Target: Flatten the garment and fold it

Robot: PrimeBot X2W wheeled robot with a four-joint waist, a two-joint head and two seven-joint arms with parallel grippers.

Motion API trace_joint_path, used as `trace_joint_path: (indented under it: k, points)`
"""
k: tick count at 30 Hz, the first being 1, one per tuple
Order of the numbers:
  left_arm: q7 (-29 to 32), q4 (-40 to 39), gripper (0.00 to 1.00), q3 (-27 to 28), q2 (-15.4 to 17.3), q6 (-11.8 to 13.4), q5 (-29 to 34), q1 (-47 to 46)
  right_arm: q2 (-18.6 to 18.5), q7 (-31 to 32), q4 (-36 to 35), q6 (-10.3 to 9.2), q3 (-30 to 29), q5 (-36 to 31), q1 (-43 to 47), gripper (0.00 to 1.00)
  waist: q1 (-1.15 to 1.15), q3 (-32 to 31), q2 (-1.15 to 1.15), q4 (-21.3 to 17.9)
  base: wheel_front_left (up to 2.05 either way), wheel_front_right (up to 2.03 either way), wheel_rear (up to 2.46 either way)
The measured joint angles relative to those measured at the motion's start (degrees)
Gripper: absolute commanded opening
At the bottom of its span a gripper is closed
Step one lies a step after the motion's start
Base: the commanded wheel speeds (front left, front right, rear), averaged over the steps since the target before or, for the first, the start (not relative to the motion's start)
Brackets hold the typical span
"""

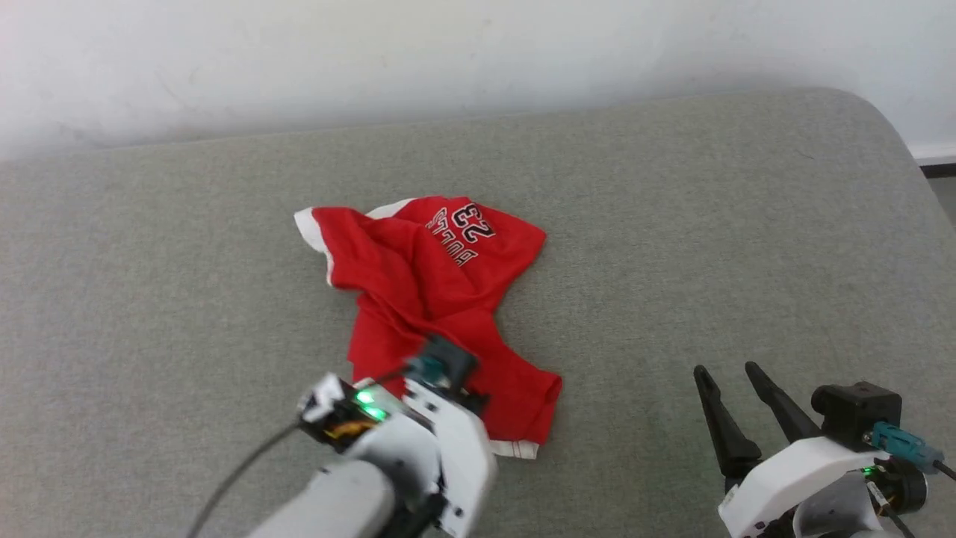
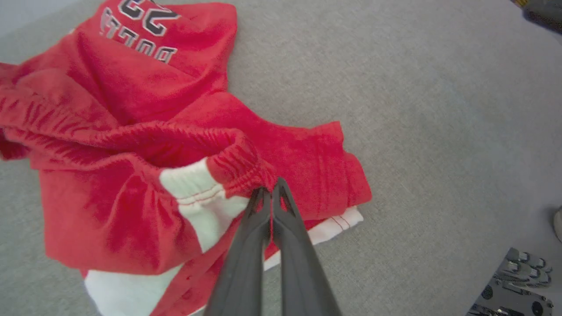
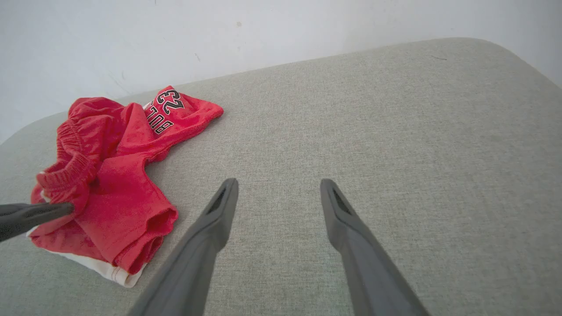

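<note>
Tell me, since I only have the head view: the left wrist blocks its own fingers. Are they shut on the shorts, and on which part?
Observer: Yes. The left wrist view shows the left gripper shut on the shorts, pinching the gathered waistband right beside a white stripe.
Operator: Is the waistband lying flat?
Observer: No. In the right wrist view it is bunched, curving away from the pinch, with a leg folded over so the print faces up beyond it.
</note>
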Motion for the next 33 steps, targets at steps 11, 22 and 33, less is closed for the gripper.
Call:
trace_joint_path:
  k: [11, 22, 33]
  points:
    - [-2.67, -4.22, 1.00, -2.43, 2.63, -3.23, 1.94, 0.66, -0.01, 0.03, 0.24, 0.00, -0.83, 0.27, 1.25, 1.00, -0.01, -1.73, 0.00, 0.65, 0.00, 0.00, 0.00]
    - [7.78, -5.15, 1.00, -7.39, 8.57, -15.27, 3.20, -10.23, -0.01, 0.63, -0.25, 0.01, 0.64, -0.09, 0.56, 1.00, 0.00, -1.10, 0.00, 0.03, 0.00, 0.00, 0.00]
    - [9.95, 3.43, 0.00, -15.29, 8.51, -17.51, 0.96, -18.17, -0.01, -0.03, 0.58, 0.01, 0.97, 0.42, 0.53, 1.00, 0.00, 1.72, 0.00, -3.11, 0.00, 0.00, 0.00]
